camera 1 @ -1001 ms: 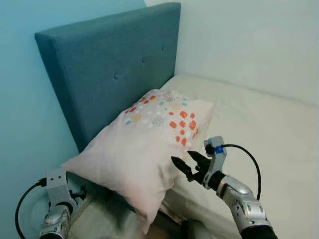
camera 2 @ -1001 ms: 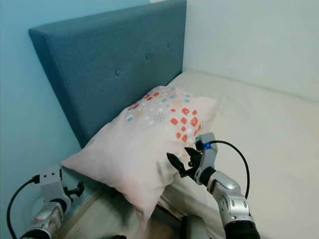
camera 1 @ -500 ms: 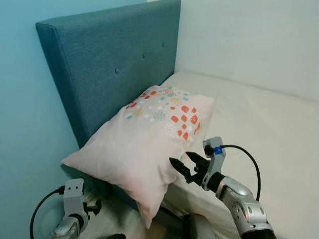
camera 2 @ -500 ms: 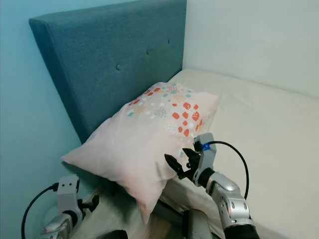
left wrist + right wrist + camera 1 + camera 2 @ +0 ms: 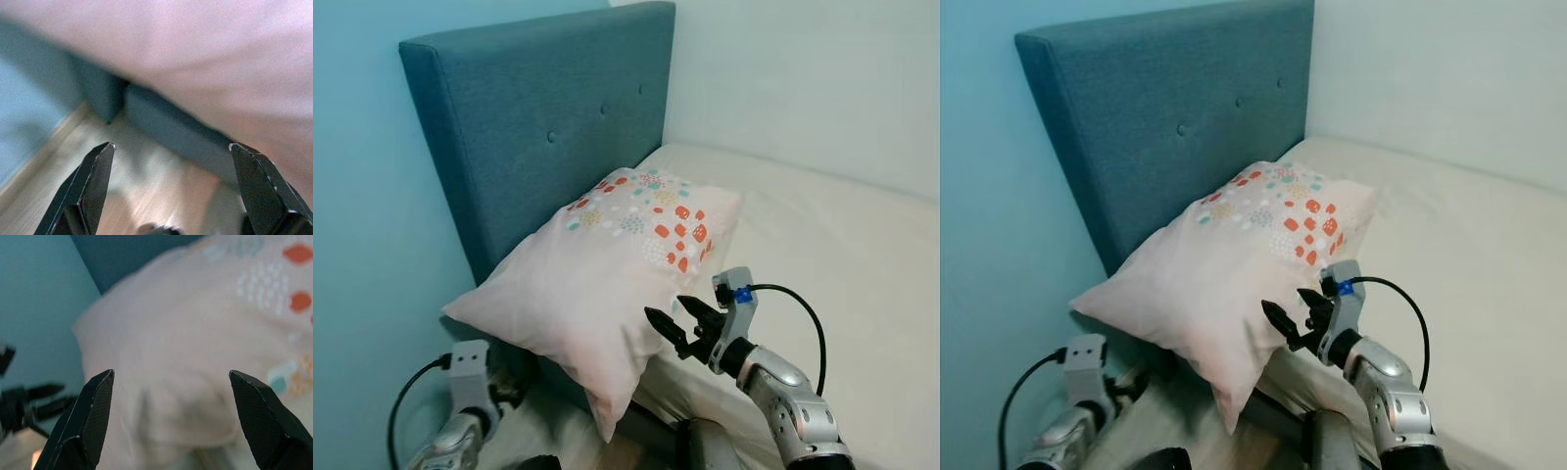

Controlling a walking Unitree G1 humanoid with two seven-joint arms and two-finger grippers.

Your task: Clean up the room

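Right wrist view: my right claw (image 5: 677,327) is spread at the pillow (image 5: 597,284) edge (overhanging bed (image 5: 822,245)); I should pinch deep; left claw (image 5: 171,191) spread too.

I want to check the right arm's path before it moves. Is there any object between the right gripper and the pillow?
Nothing visible stands between them. The right gripper is open, just in front of the pillow at its near edge, and the right wrist view shows the pillow directly beyond the fingers.
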